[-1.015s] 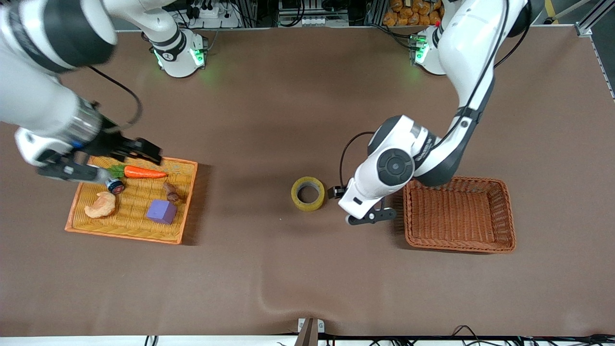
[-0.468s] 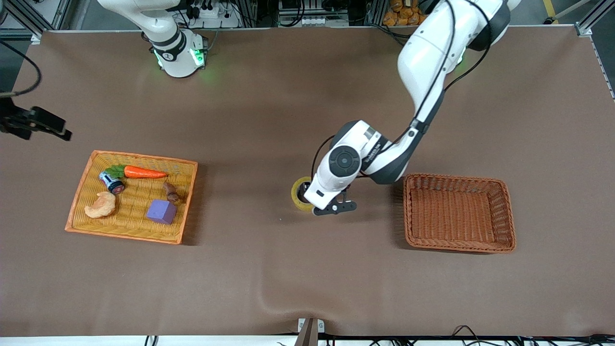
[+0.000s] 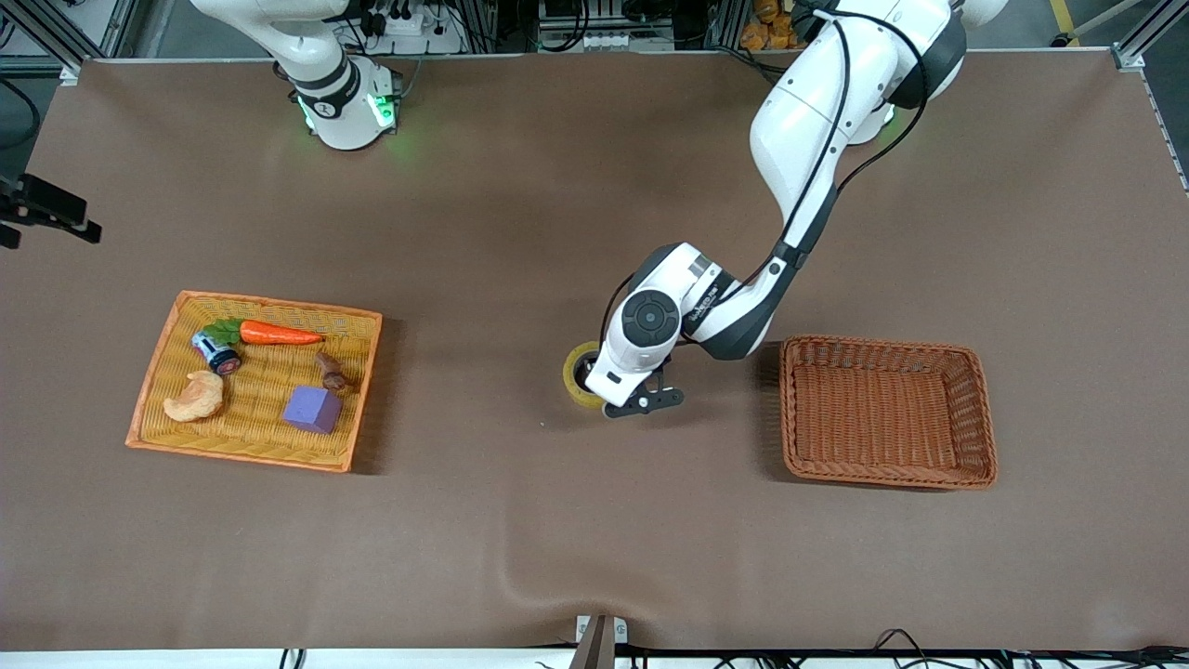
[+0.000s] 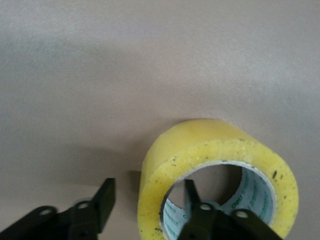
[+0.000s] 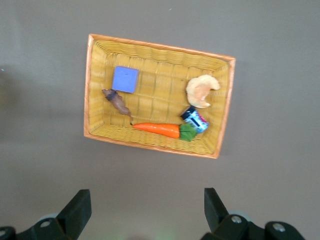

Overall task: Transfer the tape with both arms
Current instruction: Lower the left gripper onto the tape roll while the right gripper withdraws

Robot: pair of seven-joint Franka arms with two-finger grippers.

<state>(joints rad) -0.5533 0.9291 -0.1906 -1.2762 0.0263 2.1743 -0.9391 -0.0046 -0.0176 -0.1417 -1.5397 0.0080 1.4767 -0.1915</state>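
The tape (image 3: pixel 576 372), a yellow roll with a pale core, lies flat near the table's middle. My left gripper (image 3: pixel 608 395) is down at it, mostly hidden under its own wrist in the front view. In the left wrist view the tape (image 4: pixel 210 145) sits at the lower right and the left gripper (image 4: pixel 148 192) straddles its wall. One finger (image 4: pixel 190 192) is inside the core. The other finger (image 4: pixel 106 195) is outside, with a gap to the roll. My right gripper (image 3: pixel 65 216) waits at the right arm's end of the table, high up, and the right gripper (image 5: pixel 147 207) is wide open and empty.
A yellow wicker tray (image 3: pixel 358 390) toward the right arm's end holds a carrot (image 3: pixel 279 333), a purple cube (image 3: pixel 313 409), a pastry toy (image 3: pixel 195 398) and two small items. An empty brown basket (image 3: pixel 887 478) stands beside the tape, toward the left arm's end.
The left arm swung from beside the basket onto the tape and lowered. The right arm pulled away from over the tray to the table's edge.
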